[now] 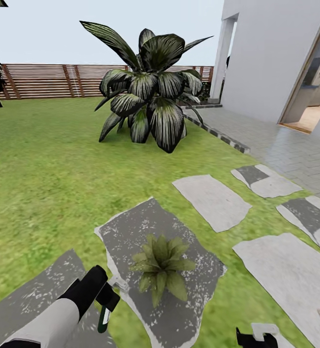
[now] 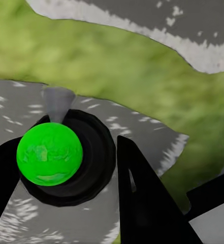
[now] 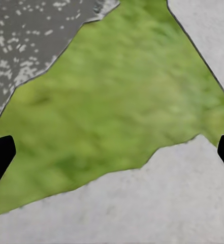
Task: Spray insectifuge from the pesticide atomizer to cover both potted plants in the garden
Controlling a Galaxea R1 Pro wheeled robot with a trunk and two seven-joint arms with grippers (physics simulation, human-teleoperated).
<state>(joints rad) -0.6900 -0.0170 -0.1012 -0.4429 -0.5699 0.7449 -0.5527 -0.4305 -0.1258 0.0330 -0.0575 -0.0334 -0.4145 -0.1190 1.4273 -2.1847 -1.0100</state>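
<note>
lower left of the head view: the left claw (image 1: 103, 303) is closed around the slim dark pesticide atomizer (image 1: 103, 320), over speckled grey paving. the left wrist view adds a glossy green ball (image 2: 49, 153) on its top. a spiky green potted plant (image 1: 162, 266) sits centre. the right claw (image 3: 112, 152) gapes wide, empty.

Left arm extends forward and down at the lower left of the head view, grey forearm ending in a black wrist, with the left gripper (image 1: 103, 309) pointed downward and its fingers (image 2: 142, 203) closed on the pesticide atomizer (image 1: 104, 320). Right gripper (image 1: 256, 338) sits low at the frame's bottom edge, its fingertips (image 3: 0, 155) spread wide apart, nothing between them.
</note>
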